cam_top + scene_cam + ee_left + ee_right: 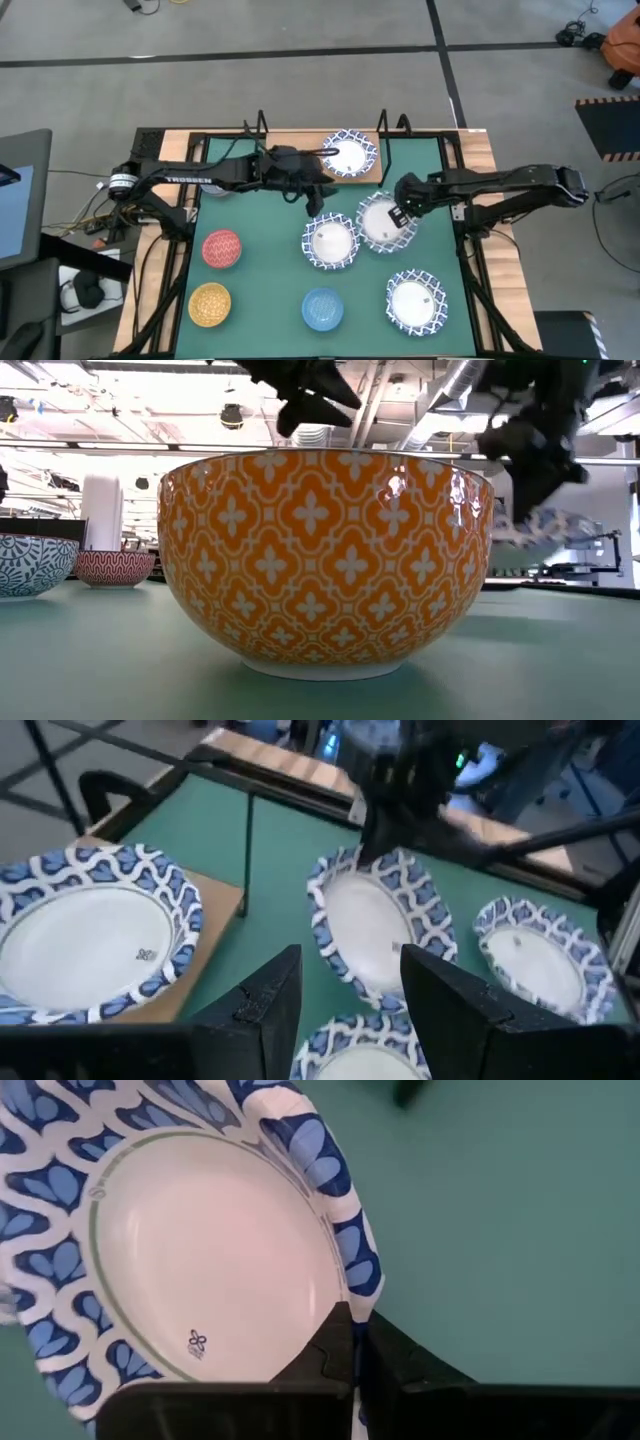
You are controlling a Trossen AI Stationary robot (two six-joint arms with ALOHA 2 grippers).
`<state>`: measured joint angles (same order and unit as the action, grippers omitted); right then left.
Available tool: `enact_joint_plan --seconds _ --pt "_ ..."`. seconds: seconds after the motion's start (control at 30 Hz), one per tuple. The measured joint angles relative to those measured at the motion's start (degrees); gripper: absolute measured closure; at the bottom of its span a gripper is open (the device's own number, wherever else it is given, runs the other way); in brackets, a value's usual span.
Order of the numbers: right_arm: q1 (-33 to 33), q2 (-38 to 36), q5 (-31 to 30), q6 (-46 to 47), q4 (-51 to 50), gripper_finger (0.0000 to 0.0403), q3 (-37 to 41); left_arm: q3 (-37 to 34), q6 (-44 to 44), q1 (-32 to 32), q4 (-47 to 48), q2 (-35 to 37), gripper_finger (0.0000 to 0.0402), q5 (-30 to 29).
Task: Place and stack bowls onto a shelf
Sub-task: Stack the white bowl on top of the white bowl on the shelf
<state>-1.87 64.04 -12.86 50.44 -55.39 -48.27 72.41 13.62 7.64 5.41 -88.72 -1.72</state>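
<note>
My right gripper (402, 214) is shut on the rim of a white bowl with a blue lattice rim (383, 222), right of the mat's middle. In the low view this bowl (545, 525) hangs tilted under that gripper. A like bowl (349, 153) rests on the shelf's wooden board (335, 140) at the far edge. My left gripper (318, 203) hovers open just in front of the shelf, touching nothing; its own view shows the fingers (345, 1005) apart above the mat. Two more white bowls (331, 242) (416, 301) sit on the mat. My right gripper pinches the white bowl's rim (352, 1292) between its two fingers (335, 1348), one on the inner side and one on the outer. The fingers come steeply from above, slanting from the table's right. The bowl hangs tilted below them, clear of the mat.
A red bowl (222, 248), a yellow bowl (210, 304) and a blue bowl (322, 308) stand on the green mat (260, 270) at the left and near side. The shelf's black posts (262, 122) rise at the far edge. The blue bowl fills the low view.
</note>
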Motion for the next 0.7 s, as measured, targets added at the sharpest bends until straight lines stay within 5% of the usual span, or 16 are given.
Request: enact_joint_plan --seconds 0.7 --pt "4.74 0.12 -11.56 -5.07 6.76 0.0378 -11.04 2.99 -1.37 -0.94 -5.62 -4.28 0.0237 -1.89"
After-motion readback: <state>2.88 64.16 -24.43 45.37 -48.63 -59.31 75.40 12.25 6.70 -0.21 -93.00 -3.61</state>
